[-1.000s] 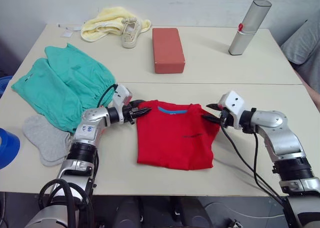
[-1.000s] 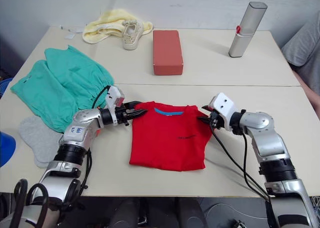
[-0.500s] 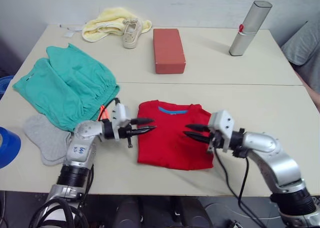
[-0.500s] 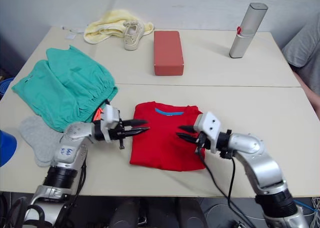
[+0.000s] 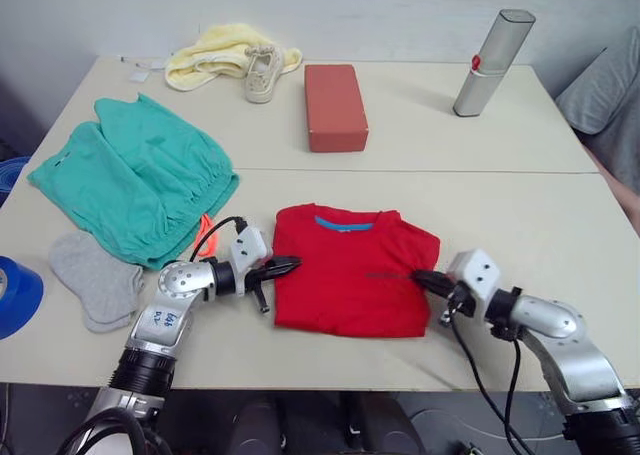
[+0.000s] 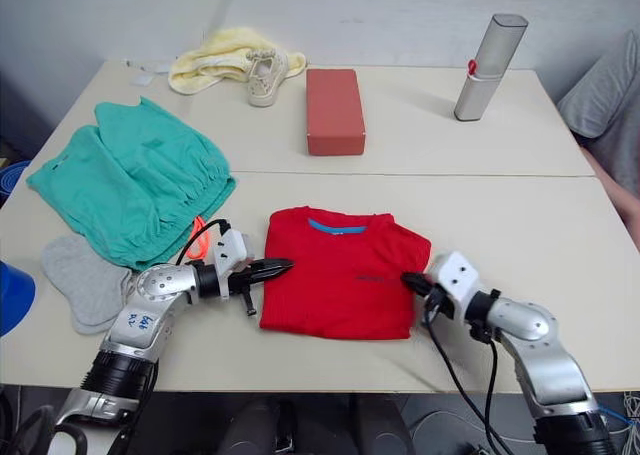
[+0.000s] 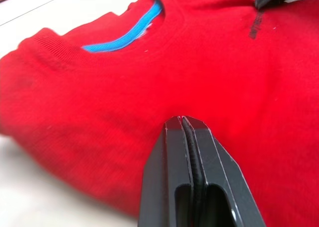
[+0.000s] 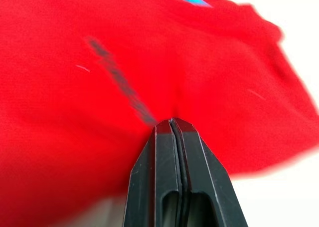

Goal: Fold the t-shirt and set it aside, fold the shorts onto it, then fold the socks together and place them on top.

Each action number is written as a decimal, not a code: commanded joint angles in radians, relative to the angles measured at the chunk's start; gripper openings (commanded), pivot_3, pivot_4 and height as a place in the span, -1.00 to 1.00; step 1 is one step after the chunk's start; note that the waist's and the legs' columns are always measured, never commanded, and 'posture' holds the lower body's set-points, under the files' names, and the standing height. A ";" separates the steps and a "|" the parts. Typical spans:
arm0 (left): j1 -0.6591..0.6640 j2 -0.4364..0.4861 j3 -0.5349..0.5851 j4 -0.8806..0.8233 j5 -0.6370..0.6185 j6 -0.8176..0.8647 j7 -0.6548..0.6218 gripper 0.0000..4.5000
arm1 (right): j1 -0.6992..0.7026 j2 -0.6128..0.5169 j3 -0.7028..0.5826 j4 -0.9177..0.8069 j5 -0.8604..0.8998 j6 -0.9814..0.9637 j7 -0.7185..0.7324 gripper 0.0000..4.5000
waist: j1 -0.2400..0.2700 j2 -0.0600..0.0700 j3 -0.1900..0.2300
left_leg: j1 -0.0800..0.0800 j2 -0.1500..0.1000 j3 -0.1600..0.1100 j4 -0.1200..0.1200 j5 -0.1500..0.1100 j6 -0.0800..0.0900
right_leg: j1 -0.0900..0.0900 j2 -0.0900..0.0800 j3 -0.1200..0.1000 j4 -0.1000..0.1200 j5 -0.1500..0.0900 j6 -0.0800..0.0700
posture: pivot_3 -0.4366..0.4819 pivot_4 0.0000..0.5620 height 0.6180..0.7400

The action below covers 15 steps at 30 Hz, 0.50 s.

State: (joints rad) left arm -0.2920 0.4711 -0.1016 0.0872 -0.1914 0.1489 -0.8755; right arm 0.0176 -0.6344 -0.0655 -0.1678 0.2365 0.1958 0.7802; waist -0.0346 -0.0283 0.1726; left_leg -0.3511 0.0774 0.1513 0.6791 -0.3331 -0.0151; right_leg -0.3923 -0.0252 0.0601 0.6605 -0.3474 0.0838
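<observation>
1. now both my grippers, left gripper and right gripper, have dropped to the flanks of the bright red cotton t-shirt, jaws pressed together, gripping nothing.
2. it lies folded mid-desk; i judge it ready for setting aside.

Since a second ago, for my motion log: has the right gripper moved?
Yes. The right gripper has dropped from beside the t-shirt's collar to its right edge, farther from the red block.

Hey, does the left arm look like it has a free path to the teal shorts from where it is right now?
Probably yes. The left gripper, fingers shut, sits at the t-shirt's left edge, and the shorts lie open on the table just beyond the arm, with a small orange object between.
</observation>
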 commanded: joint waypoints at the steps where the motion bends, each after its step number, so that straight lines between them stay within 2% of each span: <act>1: 0.021 0.002 0.033 0.004 -0.042 -0.037 -0.030 -0.98 | 0.020 0.012 -0.076 -0.014 0.061 -0.011 -0.004 -1.00 | 0.001 0.000 0.000 | -0.001 0.000 0.000 0.000 0.000 0.000 | 0.000 0.000 0.000 0.000 0.000 0.000 | -0.05 -0.47 1.00; 4: 0.011 -0.003 0.078 -0.035 -0.150 -0.064 -0.117 -0.98 | 0.023 0.017 -0.114 -0.126 0.194 0.018 0.057 -1.00 | 0.003 0.001 0.000 | -0.002 0.000 -0.001 0.000 0.000 0.000 | -0.002 0.000 0.000 0.000 0.000 0.000 | -0.05 -0.47 1.00; 6: -0.027 0.001 0.082 -0.038 -0.190 -0.065 -0.174 -0.98 | -0.041 0.024 -0.075 -0.190 0.235 0.079 0.050 -1.00 | 0.000 0.001 0.001 | -0.003 0.001 -0.001 0.000 0.000 -0.001 | -0.002 0.000 0.000 0.000 0.000 0.000 | -0.05 -0.47 1.00; 10: -0.107 -0.024 0.048 0.027 -0.135 -0.046 -0.132 -0.98 | -0.138 0.048 0.021 -0.155 0.155 0.129 -0.009 -1.00 | 0.001 0.001 0.001 | -0.002 0.001 -0.003 0.001 0.000 -0.001 | -0.001 0.000 0.000 0.000 0.000 0.000 | -0.05 -0.47 1.00; 15: -0.216 -0.083 -0.008 0.183 0.001 -0.051 -0.003 -0.98 | -0.221 0.091 0.112 0.024 0.025 0.099 -0.072 -1.00 | 0.008 0.001 0.000 | -0.005 -0.002 -0.003 0.001 -0.001 0.001 | -0.002 0.000 -0.001 -0.003 0.000 0.000 | -0.05 -0.47 1.00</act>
State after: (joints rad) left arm -0.4820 0.3961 -0.1009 0.2442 -0.2299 0.1025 -0.9266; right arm -0.1927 -0.5463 0.0494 -0.1781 0.2911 0.3185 0.7288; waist -0.0269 -0.0277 0.1729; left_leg -0.3573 0.0753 0.1499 0.6801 -0.3349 -0.0130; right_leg -0.3959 -0.0260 0.0592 0.6569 -0.3475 0.0840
